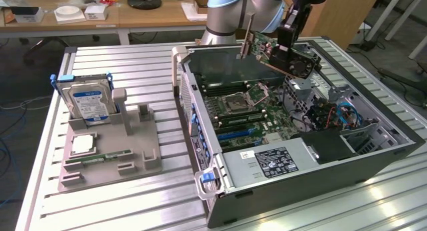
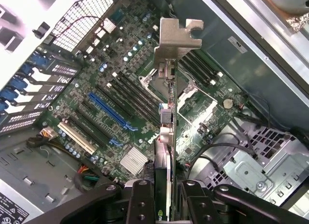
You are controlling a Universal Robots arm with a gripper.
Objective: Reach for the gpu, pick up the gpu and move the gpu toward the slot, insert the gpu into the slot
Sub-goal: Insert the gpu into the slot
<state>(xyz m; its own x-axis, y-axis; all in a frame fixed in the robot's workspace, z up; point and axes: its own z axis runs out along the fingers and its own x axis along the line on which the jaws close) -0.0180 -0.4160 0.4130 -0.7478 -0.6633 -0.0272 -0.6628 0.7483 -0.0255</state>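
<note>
Gpu (image 1: pixel 267 45): one card, held in the air above the open case (image 1: pixel 313 166), over its far end in the exterior view and well clear of the motherboard (image 1: pixel 267 116).

Grip: fingers (image 2: pixel 141 197) clenched on the card, one on each face. In the wrist view you look along its thin edge between them.

Orientation: the card stands on edge. Its long axis runs from the silver bracket (image 1: pixel 245 36) at the exterior view's left to the fan (image 1: pixel 301 66) end at the exterior view's right, sloping down that way. The fan faces the exterior camera and the bracket stands upright.

Slot (image 2: pixel 108 110): one long blue connector, bare, with black connectors parallel on either side and a small blue latch at the end of one of them. The card is well apart from it.

Room: you have the processor socket (image 1: pixel 240 98) below the card. The drive cage and cables (image 1: pixel 333 116) crowd the case at the exterior view's right, and the case's rear wall borders the slot's end at the left.

Outside the case, on the surface (image 1: pixel 133 206): one grey holder (image 1: pixel 113 136) carrying one hard drive (image 1: pixel 89 101) upright, one memory stick (image 1: pixel 100 156) lying flat and one processor chip (image 1: pixel 83 143).
</note>
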